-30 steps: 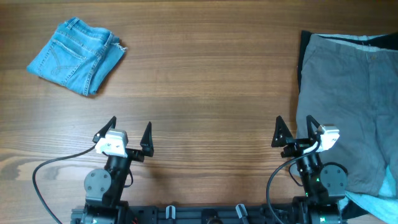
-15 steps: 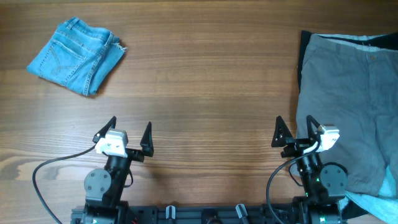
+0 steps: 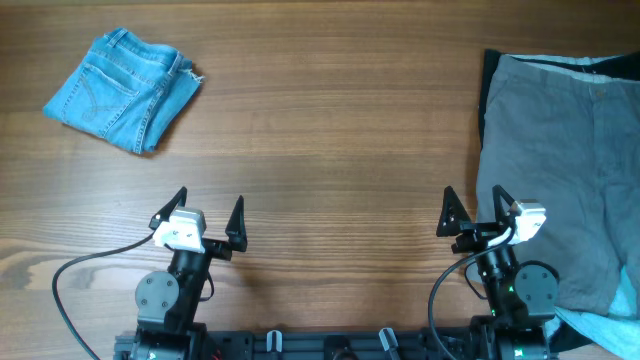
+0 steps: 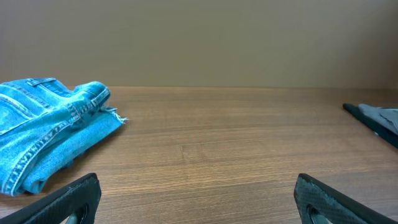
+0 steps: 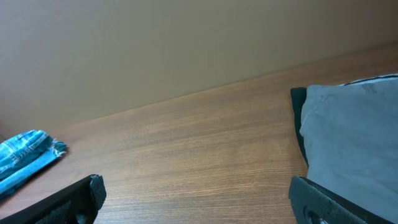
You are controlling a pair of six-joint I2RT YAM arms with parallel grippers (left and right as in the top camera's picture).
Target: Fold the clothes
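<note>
Shows the grey shorts (image 3: pixel 560 170) spread flat and unfolded at the right side of the table (image 3: pixel 330 130), waist button toward the far edge, legs toward the robot, right part cut off by the frame. Rests on a black garment (image 3: pixel 487 95), visible only as a strip along the left side and far edge, with pale blue cloth (image 3: pixel 612 322) peeking out at the near corner. Places the right end effector (image 3: pixel 472 195) just beside the near left edge of the shorts, fingers spread wide and holding nothing; no contact with the cloth apparent. Places the left end effector (image 3: pixel 208 200) well apart, over bare wood, likewise spread wide and empty. Sets a pair of blue denim shorts (image 3: pixel 122 88), folded into a compact bundle, at the far left corner. Suggests a task at its very beginning: no crease, no leg laid over the other, no edge lifted. Leaves everything to do: grasping, doubling leg over leg, then folding lengthwise.
</note>
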